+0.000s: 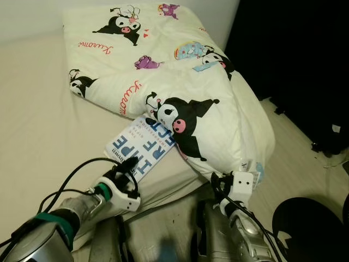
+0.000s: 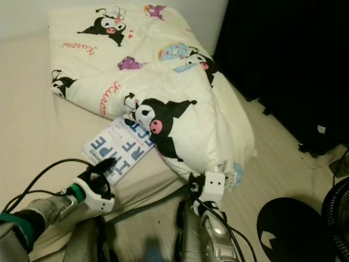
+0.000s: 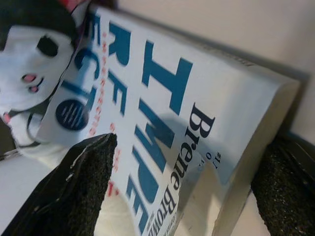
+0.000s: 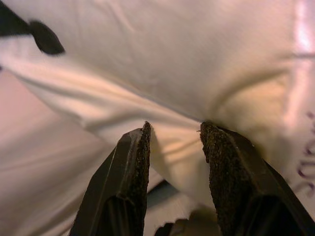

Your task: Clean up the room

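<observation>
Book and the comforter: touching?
Touching. Left eye view shows the comforter edge lying over the book far end; left wrist view shows printed fabric covering its cover.

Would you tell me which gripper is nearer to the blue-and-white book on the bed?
Left. The left gripper is at the book, fingers open around its near corner. The right gripper is off to the book's right, at the edge of the cartoon-print comforter.
</observation>
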Available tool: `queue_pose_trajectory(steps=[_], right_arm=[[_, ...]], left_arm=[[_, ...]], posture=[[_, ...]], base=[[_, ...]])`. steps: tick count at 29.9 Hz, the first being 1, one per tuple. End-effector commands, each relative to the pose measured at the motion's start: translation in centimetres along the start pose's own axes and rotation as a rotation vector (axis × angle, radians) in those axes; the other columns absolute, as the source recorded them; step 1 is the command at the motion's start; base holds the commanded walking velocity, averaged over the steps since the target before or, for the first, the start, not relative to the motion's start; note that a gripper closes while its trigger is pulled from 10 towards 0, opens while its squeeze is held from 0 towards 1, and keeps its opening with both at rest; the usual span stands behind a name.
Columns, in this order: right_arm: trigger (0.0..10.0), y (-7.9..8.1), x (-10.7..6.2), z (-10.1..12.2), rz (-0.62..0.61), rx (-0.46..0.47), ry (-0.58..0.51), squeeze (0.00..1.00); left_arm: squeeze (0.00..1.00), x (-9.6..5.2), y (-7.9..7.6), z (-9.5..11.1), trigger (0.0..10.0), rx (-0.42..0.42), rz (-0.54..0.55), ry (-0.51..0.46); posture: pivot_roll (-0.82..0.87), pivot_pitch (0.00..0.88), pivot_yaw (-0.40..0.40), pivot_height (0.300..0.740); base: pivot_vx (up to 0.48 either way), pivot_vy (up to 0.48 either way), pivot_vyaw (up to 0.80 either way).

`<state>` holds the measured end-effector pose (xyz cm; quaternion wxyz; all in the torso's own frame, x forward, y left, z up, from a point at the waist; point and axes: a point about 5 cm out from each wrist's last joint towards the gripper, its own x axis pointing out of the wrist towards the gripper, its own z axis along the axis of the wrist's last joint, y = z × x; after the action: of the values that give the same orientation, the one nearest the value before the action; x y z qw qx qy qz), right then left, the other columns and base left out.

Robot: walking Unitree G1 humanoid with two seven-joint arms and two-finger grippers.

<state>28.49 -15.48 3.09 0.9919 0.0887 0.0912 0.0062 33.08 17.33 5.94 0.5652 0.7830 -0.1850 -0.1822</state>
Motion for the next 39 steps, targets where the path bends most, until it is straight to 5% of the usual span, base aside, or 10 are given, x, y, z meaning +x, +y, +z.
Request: queue_pose_trajectory(steps=[1, 3, 4, 5, 19, 26, 27, 29, 30, 39], right_arm=[[10.0, -0.4, -0.5, -0.7, -0.011, -0.002, 0.033, 0.0], [10.0, -0.5, -0.5, -0.7, -0.013, -0.004, 0.036, 0.0], [10.0, -0.5, -0.5, -0.7, -0.012, -0.005, 0.037, 0.0], [10.0, -0.4, -0.5, -0.7, -0.01, -0.005, 0.038, 0.0], [10.0, 0.8, 0.2, -0.5, 0.01, 0.017, 0.041, 0.0], [10.0, 0.8, 0.5, 3.1, 0.024, -0.018, -0.114, 0.0], [10.0, 0.5, 0.2, 4.9, 0.024, -0.035, -0.191, 0.0], [10.0, 0.4, -0.1, 5.8, 0.024, -0.044, -0.23, 0.0], [10.0, -0.1, -0.5, 7.5, 0.015, -0.052, -0.297, 0.0], [10.0, -4.4, -1.8, 14.9, -0.102, -0.026, -0.554, 0.0]], left_arm=[[0.0, 0.4, 0.5, -0.1, 8.9, 0.0, 0.038, 0.019], [0.0, 0.8, 1.3, -0.7, 4.8, 0.003, 0.089, 0.05], [0.0, 1.0, 1.9, -1.2, 4.4, 0.002, 0.116, 0.076], [0.0, 1.2, 2.4, -1.7, 0.0, -0.003, 0.145, 0.1], [0.0, 1.2, 3.2, -2.4, 0.0, -0.132, 0.219, 0.152], [0.0, 0.1, 2.5, -1.7, 0.0, -0.354, 0.309, 0.214], [0.0, -0.3, 2.7, -1.7, 6.9, -0.43, 0.375, 0.233], [0.0, -0.7, 2.8, -1.7, 6.9, -0.467, 0.411, 0.244], [0.0, -1.4, 3.2, -1.5, 10.0, -0.533, 0.471, 0.255], [0.0, -8.7, 8.8, 0.8, 10.0, -0.665, 0.688, 0.271]], posture=[[-0.21, 0.228, 0.021, 0.585], [-0.21, 0.228, 0.018, 0.585], [-0.2, 0.228, 0.014, 0.585], [-0.2, 0.228, 0.014, 0.585], [-0.15, 0.221, 0.02, 0.585], [-0.11, 0.209, 0.029, 0.585], [-0.09, 0.201, 0.04, 0.585], [-0.09, 0.201, 0.04, 0.585], [-0.08, 0.195, 0.047, 0.585], [0.02, 0.157, 0.038, 0.585]], base=[[0.0, 0.0, 0.0], [0.0, 0.0, 0.0], [0.0, 0.0, 0.0], [0.0, 0.0, 0.0], [0.0, 0.0, 0.0], [0.0, 0.0, 0.0], [0.0, 0.0, 0.0], [0.0, 0.0, 0.0], [0.0, 0.0, 0.0], [0.0, 0.0, 0.0]])
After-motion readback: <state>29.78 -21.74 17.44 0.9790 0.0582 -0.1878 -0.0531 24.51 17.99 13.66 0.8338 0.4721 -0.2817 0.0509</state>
